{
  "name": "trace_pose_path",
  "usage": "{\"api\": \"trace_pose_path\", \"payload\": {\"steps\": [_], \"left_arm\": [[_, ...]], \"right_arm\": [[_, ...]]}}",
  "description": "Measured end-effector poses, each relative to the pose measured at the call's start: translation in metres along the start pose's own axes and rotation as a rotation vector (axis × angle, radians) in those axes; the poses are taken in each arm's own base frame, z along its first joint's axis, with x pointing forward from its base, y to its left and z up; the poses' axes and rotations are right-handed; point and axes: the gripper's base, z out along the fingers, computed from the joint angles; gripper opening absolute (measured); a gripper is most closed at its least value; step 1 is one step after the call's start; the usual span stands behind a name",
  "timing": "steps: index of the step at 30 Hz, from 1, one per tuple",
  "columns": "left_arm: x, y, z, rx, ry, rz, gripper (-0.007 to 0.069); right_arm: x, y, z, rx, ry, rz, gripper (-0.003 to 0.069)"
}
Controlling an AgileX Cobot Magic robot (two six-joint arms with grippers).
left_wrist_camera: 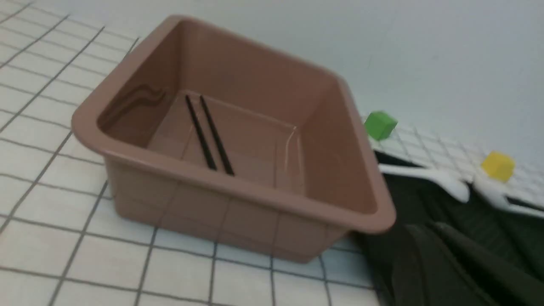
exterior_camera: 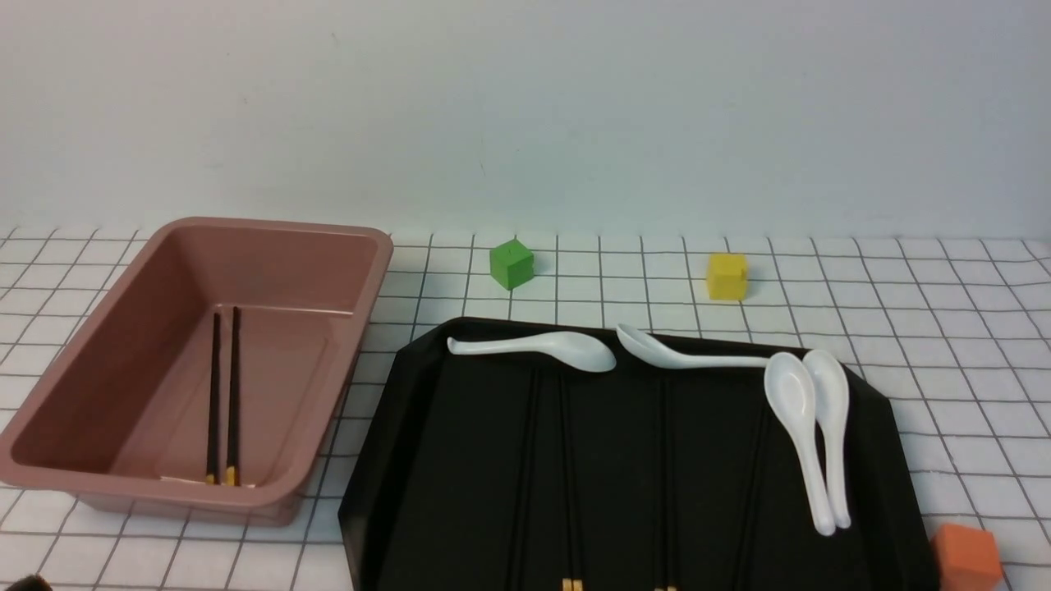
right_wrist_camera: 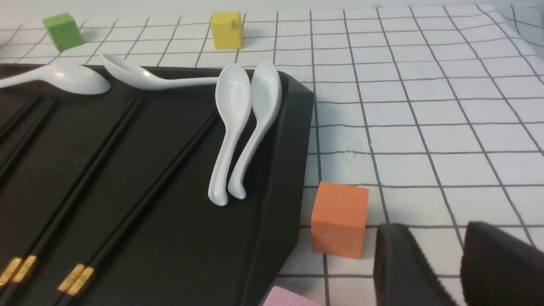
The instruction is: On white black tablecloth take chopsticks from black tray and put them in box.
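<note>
Counter covered by the tablecloth [exterior_camera: 944, 312], white with thin black grid, slightly wrinkled at the far right.

Far left: the box [exterior_camera: 66, 386], brownish-pink, deep, rolled rim, sitting on the cloth. One pair of chopsticks [exterior_camera: 223, 394] lies on its floor, the two sticks side by side and running near-to-far, gold bands at the near end. From the left wrist view the same pair [left_wrist_camera: 208, 134] shows as two parallel black lines on the box floor.

Just right of the box, near but not clearly touching: the tray [exterior_camera: 386, 460], glossy black, cut corners. More chopsticks on the tray [right_wrist_camera: 127, 182] lie lengthwise in pairs, hard to separate from the black surface; gold bands at the near end. The bands may carry marks, too small to read. No legible writing or brand anywhere.

Four white spoons [exterior_camera: 800, 427] on the tray: two along its far edge, two side by side toward its right edge.

Behind the tray on the cloth: green cube [exterior_camera: 511, 263], then yellow cube [exterior_camera: 727, 276]. Orange cube [right_wrist_camera: 339, 219] just beside the tray's near right corner. A pink block [right_wrist_camera: 289, 297] pokes in at the frame edge near it.

Left gripper [left_wrist_camera: 429, 238]: dark blurred fingers low beside the box; jaws shut, gripping nothing. Right gripper [right_wrist_camera: 437, 259]: jaws parted, gripping nothing, over bare cloth beside the orange cube.
</note>
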Motion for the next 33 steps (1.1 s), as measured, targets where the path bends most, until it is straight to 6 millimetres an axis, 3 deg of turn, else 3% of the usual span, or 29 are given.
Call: {"api": "trace_pose_path", "payload": {"steps": [8, 33], "left_arm": [[0.017, 0.003, -0.001, -0.02, 0.176, 0.03, -0.0013], [0.018, 0.003, -0.001, -0.022, 0.183, 0.032, -0.0001]], "right_arm": [[0.0, 0.0, 0.0, 0.0, 0.0, 0.0, 0.024], [0.0, 0.0, 0.0, 0.0, 0.0, 0.0, 0.024]]}}
